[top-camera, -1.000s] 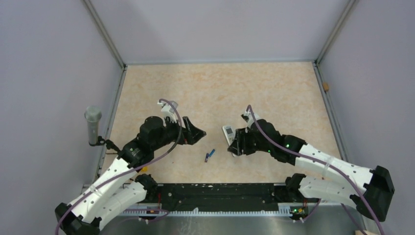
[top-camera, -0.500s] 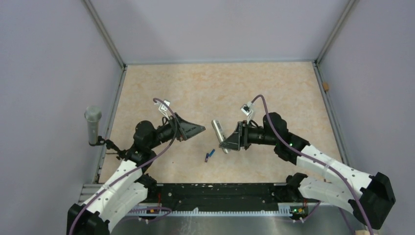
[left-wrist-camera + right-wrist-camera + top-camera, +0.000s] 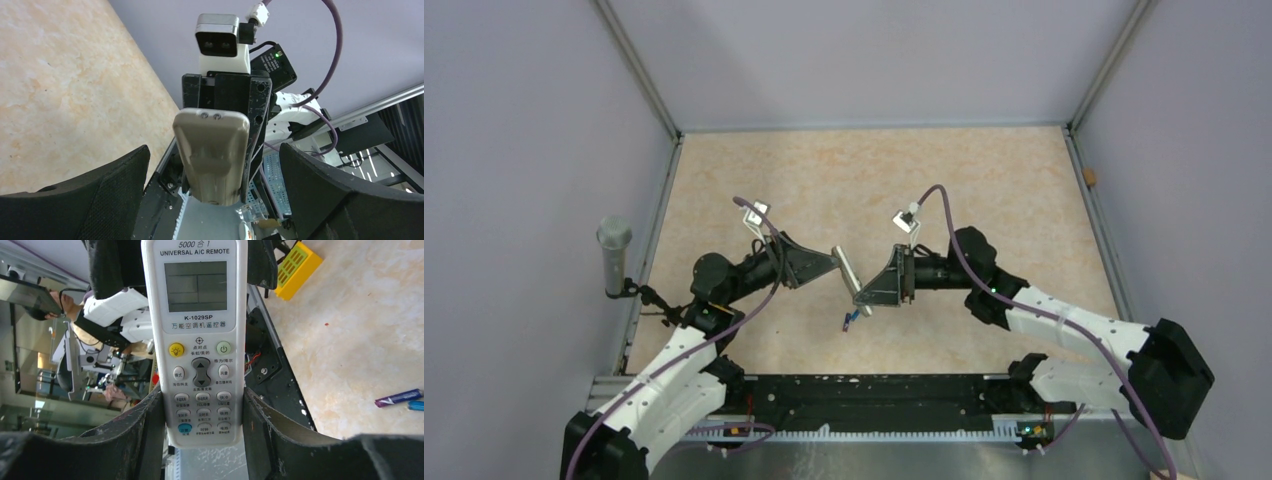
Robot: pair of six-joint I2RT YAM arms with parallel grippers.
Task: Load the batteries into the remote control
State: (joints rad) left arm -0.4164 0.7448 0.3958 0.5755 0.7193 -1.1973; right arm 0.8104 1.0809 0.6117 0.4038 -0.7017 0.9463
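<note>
Grasping the remote (image 3: 851,276) by its button end with the right gripper (image 3: 867,293); held clear of the surface (image 3: 874,180) and carried further left than a second ago, screen end out. Facing it with the left gripper (image 3: 830,263), released wide and swung closer than before. Below, unmoved on the surface, the batteries (image 3: 852,319)

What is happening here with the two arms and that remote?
The right gripper holds the remote control by its button end, raised above the table between the two arms. Its buttons face the right wrist camera and its grey back faces the left gripper, which is wide open close to it and holds nothing. The two batteries lie on the table below, not yet loaded.
</note>
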